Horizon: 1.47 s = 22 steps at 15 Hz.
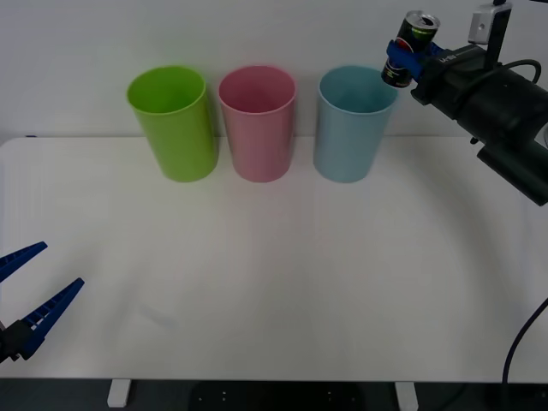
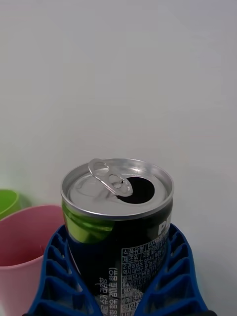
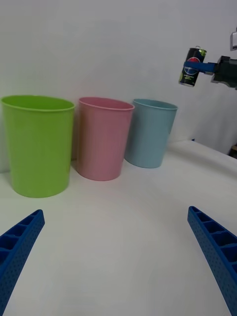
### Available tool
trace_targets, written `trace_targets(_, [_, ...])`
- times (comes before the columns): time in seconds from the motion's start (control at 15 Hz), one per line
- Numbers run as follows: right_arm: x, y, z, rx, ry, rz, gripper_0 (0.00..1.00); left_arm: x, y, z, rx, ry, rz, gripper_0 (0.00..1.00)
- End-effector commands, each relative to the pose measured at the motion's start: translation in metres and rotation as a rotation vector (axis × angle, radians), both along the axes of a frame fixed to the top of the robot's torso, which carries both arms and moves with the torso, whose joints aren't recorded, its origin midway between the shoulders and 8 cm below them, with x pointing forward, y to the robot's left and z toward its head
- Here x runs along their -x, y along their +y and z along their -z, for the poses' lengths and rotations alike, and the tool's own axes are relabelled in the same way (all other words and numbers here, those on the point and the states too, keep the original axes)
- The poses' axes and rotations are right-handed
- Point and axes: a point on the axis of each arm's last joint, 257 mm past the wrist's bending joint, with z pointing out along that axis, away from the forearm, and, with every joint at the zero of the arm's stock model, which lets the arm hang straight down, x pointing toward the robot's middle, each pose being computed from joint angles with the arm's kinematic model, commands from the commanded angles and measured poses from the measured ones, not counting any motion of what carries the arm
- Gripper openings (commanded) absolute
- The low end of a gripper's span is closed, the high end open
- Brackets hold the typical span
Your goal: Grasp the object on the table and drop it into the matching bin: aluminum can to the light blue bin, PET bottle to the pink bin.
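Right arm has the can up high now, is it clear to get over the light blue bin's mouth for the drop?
Probably yes. The right gripper holds the can above and just right of the light blue bin, nothing between them. The left gripper sits open at the table's near left edge, well out of the way.

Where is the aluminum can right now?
In the front view the aluminum can is off the table, held in the right gripper at the far right, just above the right rim of the light blue bin.

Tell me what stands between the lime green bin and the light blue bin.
The pink bin stands between the lime green bin and the light blue bin, all in one row; the front view shows it plainly.
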Motion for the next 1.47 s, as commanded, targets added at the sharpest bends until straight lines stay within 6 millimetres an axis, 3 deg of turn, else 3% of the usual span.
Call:
trace_targets(0.07, [-0.026,0.003,0.003,-0.011,0.025,0.038,0.00,0.000,0.000,0.000,0.000,0.000,0.000,1.00])
trace_targets(0.4, [-0.068,0.013,0.014,-0.018,0.090,0.094,0.00,0.000,0.000,0.000,0.000,0.000,0.000,1.00])
trace_targets(0.6, [-0.083,0.027,0.019,-0.016,0.118,0.106,0.00,0.000,0.000,0.000,0.000,0.000,0.000,1.00])
trace_targets(0.93, [-0.087,0.031,0.023,0.005,0.115,0.122,0.00,0.000,0.000,0.000,0.000,0.000,0.000,1.00])
trace_targets(1.07, [-0.087,0.031,0.023,0.010,0.112,0.123,0.06,0.000,0.000,0.000,0.000,0.000,0.000,1.00])
trace_targets(1.2, [-0.087,0.031,0.023,0.022,0.106,0.125,0.97,0.000,0.000,0.000,0.000,0.000,0.000,1.00])
trace_targets(1.47, [-0.084,0.036,0.023,0.033,0.098,0.102,1.00,0.000,0.000,0.000,0.000,0.000,0.000,1.00])
